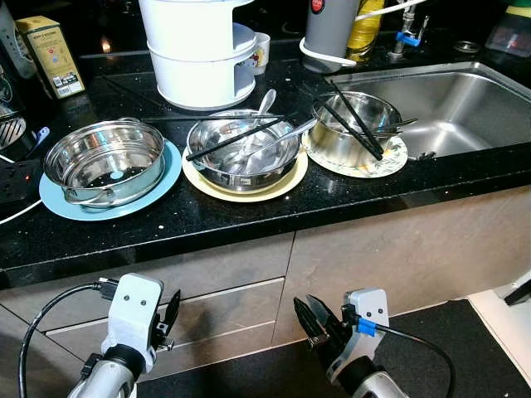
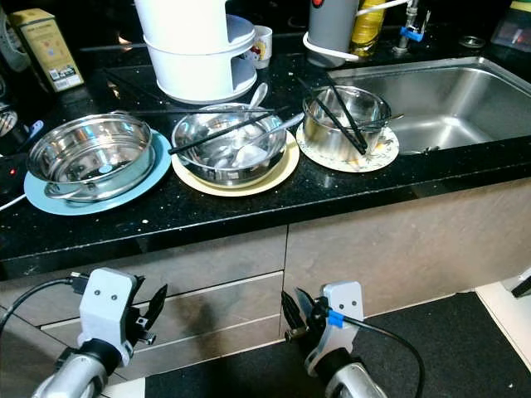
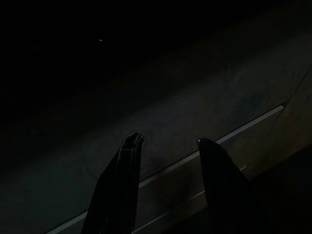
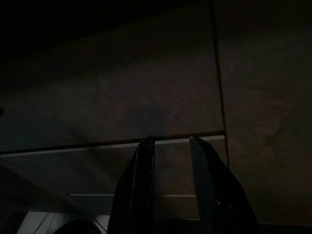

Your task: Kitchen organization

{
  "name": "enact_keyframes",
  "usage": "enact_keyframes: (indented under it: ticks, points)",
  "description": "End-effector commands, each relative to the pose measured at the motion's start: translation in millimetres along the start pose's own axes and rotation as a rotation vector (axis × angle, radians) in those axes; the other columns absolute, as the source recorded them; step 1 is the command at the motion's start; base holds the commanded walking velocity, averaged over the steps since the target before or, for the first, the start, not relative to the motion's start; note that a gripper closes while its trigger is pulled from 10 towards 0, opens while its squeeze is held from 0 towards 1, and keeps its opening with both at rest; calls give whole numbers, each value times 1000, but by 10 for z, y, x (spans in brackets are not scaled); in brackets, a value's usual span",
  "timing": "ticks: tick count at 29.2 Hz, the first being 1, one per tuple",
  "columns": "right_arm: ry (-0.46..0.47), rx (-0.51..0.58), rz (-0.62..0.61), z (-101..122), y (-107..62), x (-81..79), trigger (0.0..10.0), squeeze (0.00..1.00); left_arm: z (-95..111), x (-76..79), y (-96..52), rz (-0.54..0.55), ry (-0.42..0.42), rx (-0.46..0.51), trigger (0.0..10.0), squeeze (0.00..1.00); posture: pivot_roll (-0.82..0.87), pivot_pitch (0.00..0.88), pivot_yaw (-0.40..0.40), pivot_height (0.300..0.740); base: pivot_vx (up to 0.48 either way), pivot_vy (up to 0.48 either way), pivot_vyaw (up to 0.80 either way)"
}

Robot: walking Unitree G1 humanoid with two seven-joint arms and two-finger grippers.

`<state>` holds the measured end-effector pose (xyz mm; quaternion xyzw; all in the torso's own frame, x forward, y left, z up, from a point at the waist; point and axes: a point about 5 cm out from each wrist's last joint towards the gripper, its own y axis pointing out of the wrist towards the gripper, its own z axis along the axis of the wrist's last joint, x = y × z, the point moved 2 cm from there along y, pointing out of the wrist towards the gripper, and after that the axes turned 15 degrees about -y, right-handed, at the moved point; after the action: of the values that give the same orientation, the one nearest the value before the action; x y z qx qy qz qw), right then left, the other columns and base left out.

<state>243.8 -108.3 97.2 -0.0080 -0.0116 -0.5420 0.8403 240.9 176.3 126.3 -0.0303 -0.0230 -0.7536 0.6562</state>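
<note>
Three sets of dishes stand in a row on the black counter (image 1: 249, 220). At the left, a perforated steel steamer pot (image 1: 105, 162) rests on a blue plate (image 1: 58, 203). In the middle, a steel bowl (image 1: 242, 149) on a yellow plate (image 1: 249, 196) holds black chopsticks (image 1: 232, 139) and spoons. To the right, a smaller steel bowl (image 1: 353, 124) with chopsticks sits on a patterned plate (image 1: 390, 162). Both arms hang low in front of the drawers. My left gripper (image 1: 172, 311) and right gripper (image 1: 314, 322) are open and hold nothing, their fingers (image 3: 122, 185) (image 4: 141, 185) facing the cabinet fronts.
A steel sink (image 1: 448, 108) lies at the right of the counter. Behind the dishes stand a white stacked container (image 1: 199, 50), a yellow tin (image 1: 51, 56), a grey canister (image 1: 328, 29) and an oil bottle (image 1: 365, 29). A power strip (image 1: 17, 178) sits at the far left.
</note>
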Motion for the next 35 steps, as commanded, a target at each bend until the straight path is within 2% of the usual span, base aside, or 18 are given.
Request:
enact_keyframes:
  ticks: [1,3,4,6,7,8,11,14,15,16,18,20,21,22,23,26,27,35]
  points:
    - [-20,-17,37,-27,-20,-41,10000,0,108,-3,-75,-35,2,53,10000,0,-8,178,-26,740,0,0,0]
    - [-27,-16,51,-20,-18,-50,10000,0,164,10,-100,-56,-1,81,10000,0,-8,178,-26,740,0,0,0]
    - [-34,-17,89,-11,-14,-65,10000,0,262,176,-209,-263,-13,60,10000,0,-6,176,-40,740,0,0,0]
    - [-34,-17,89,-11,-14,-65,10000,0,262,176,-209,-263,-13,60,10000,0,-6,176,-40,740,0,0,0]
    - [-34,-18,101,-10,-13,-68,10000,0,276,260,-261,-373,12,24,10000,0,-6,176,-40,740,0,0,0]
    - [-34,-18,101,-10,-13,-68,10000,0,276,260,-261,-373,12,24,10000,0,-6,176,-40,740,0,0,0]
    - [-36,-20,124,-11,-1,-67,10000,0,489,277,-291,-584,94,-66,10000,0,2,176,-58,740,0,0,0]
    - [-36,-20,132,-10,6,-71,10000,0,643,218,-230,-584,108,-37,10000,0,2,177,-61,740,0,0,0]
    - [-37,-20,147,-9,12,-84,10000,0,889,79,-101,-510,119,46,10000,0,2,178,-61,740,0,0,0]
    - [-37,-20,147,-9,12,-84,10000,0,889,79,-101,-510,119,46,10000,0,2,178,-61,740,0,0,0]
    - [-38,-20,160,-12,19,-109,10000,0,1244,22,-23,-519,93,143,10000,0,2,178,-61,740,0,0,0]
    - [-38,-20,162,-12,20,-114,10000,0,1350,-2,-7,-529,107,161,10000,0,2,178,-61,740,0,0,0]
    - [-37,-20,166,-11,23,-119,10000,0,1558,-122,75,-490,170,202,10000,180,2,180,-64,740,0,0,0]
    - [-37,-20,167,-10,24,-120,10000,0,1637,-181,115,-460,197,220,10000,180,2,180,-64,740,0,0,0]
    - [-37,-20,169,-10,25,-122,10000,0,1731,-287,183,-381,242,244,10000,353,2,180,-64,740,0,0,0]
    - [-37,-19,171,-9,26,-125,10000,0,1793,-358,223,-328,269,258,10000,353,5,181,-60,740,0,0,0]
    - [-43,-21,178,-8,30,-132,10000,0,1846,-404,252,-304,277,262,10000,1000,2,181,-59,740,0,0,0]
    - [-73,-14,251,34,92,-198,10000,0,1987,-469,482,-365,295,176,10000,1000,11,181,-52,740,0,0,0]
